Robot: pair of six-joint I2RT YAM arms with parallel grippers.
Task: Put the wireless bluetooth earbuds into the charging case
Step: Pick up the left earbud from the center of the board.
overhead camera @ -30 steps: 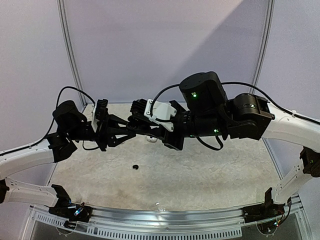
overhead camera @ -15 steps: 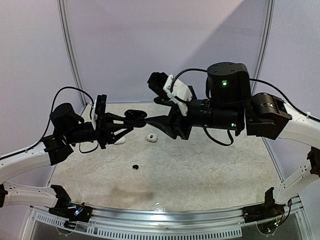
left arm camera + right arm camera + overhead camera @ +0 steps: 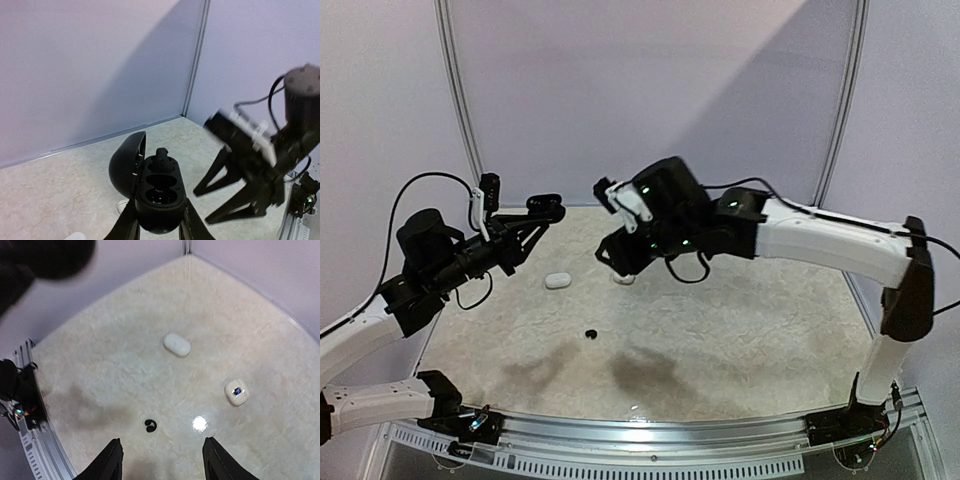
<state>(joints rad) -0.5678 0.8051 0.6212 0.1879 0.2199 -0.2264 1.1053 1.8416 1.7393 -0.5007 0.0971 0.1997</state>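
Note:
My left gripper [image 3: 159, 220] is shut on an open black charging case [image 3: 161, 192] and holds it in the air, lid [image 3: 126, 162] up on the left. One black earbud [image 3: 161, 159] sits in its far slot; the two nearer hollows look empty. In the top view the case [image 3: 545, 208] is high at the left. My right gripper [image 3: 165, 462] is open and empty, pointing down at the table. A loose black earbud [image 3: 150, 425] lies just ahead of it, also showing in the top view [image 3: 590, 333].
A closed white pebble case [image 3: 176, 344] lies further back on the beige mat, also in the top view [image 3: 557, 281]. A small white case with a blue mark [image 3: 236, 392] lies to the right. A glare spot [image 3: 200, 423] shines near the earbud. The metal rail [image 3: 640, 430] runs along the near edge.
The two grippers met at the case, then parted. My right arm swung down and away over the table. My left arm pulled back left with the case.

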